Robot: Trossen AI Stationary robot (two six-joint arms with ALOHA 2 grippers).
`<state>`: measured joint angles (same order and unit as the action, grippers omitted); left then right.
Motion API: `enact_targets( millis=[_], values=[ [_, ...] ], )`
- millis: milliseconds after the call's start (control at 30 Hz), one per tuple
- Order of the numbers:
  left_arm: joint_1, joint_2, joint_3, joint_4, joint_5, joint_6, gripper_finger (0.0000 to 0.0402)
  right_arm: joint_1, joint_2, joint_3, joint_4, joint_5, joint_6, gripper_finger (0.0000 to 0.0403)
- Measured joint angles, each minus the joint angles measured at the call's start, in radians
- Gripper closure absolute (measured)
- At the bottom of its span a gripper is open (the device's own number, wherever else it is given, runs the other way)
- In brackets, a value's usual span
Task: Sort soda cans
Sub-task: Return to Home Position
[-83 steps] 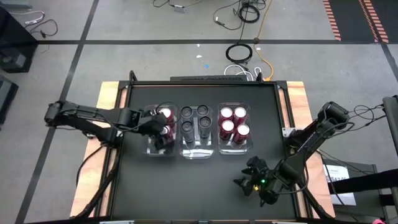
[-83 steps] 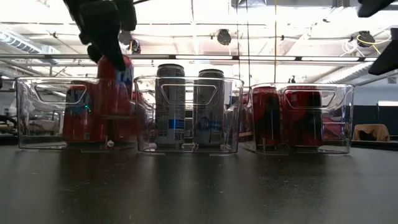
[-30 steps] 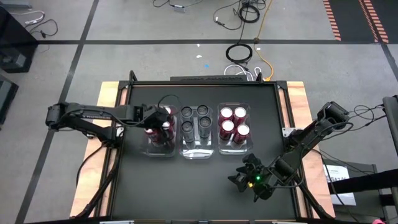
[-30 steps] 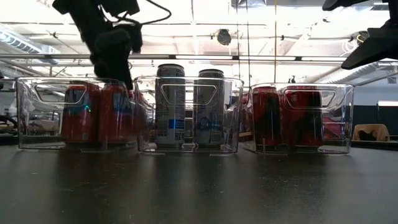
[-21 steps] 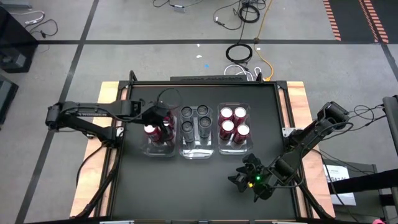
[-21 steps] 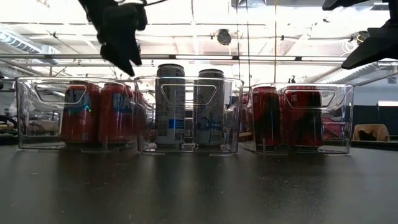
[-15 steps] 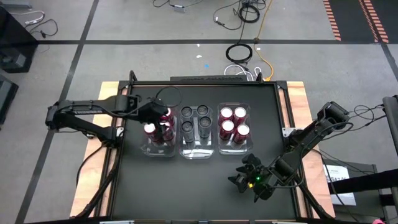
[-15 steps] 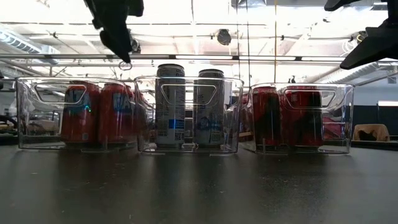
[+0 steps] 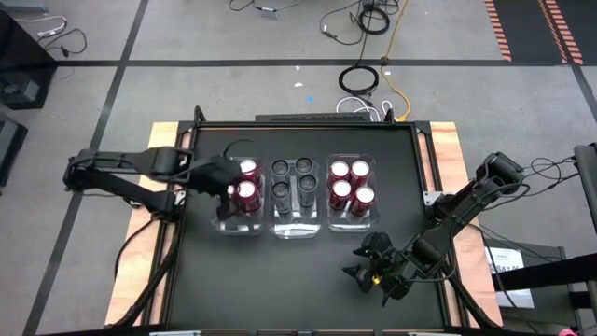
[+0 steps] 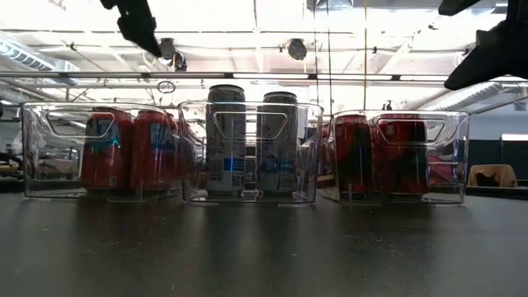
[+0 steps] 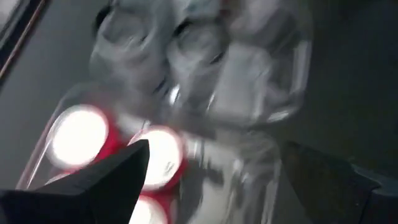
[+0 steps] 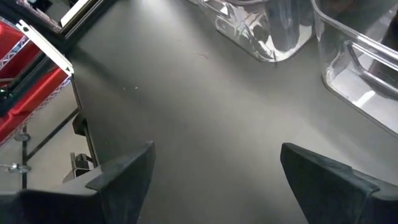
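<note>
Dark tabletop (image 9: 298,280) fills the middle of the high view. It carries three clear bins in a row: left bin (image 9: 241,224), middle bin (image 9: 295,226), right bin (image 9: 352,222). We see upright red cans (image 9: 244,191) in the left bin, dark cans (image 9: 306,168) in the middle one and further red cans (image 9: 340,190) in the right one. Our left gripper (image 9: 224,177) hangs above the left bin's left edge, jaws wide and empty, with its cans just to the right and below. Our right gripper (image 9: 362,263), at lower right, is equally wide and empty. We judge the sorting finished, so pulling clear needs no grasp.
</note>
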<state>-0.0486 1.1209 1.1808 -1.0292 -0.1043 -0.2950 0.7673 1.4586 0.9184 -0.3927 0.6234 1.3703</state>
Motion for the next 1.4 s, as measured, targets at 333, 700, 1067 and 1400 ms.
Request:
enact_targets(
  millis=[333,700,1067,1400],
  values=[
    [-0.151,-0.339,-0.492,0.552,-0.033,0.057,0.0030,-0.001,0.000,0.000,0.000,0.000,0.003,0.0064],
    [-0.067,-0.707,-0.857,0.786,-0.003,0.075,0.0030,-0.002,0.000,0.000,0.028,0.000,0.005,0.0064],
    [-0.034,-1.029,-1.039,0.810,-0.018,0.149,0.0030,-0.002,0.000,0.000,0.027,0.000,0.110,0.0064],
    [-0.034,-1.121,-1.105,0.841,0.090,0.170,0.0030,-0.002,0.000,0.000,0.025,0.003,0.109,0.0064]
  ],
)
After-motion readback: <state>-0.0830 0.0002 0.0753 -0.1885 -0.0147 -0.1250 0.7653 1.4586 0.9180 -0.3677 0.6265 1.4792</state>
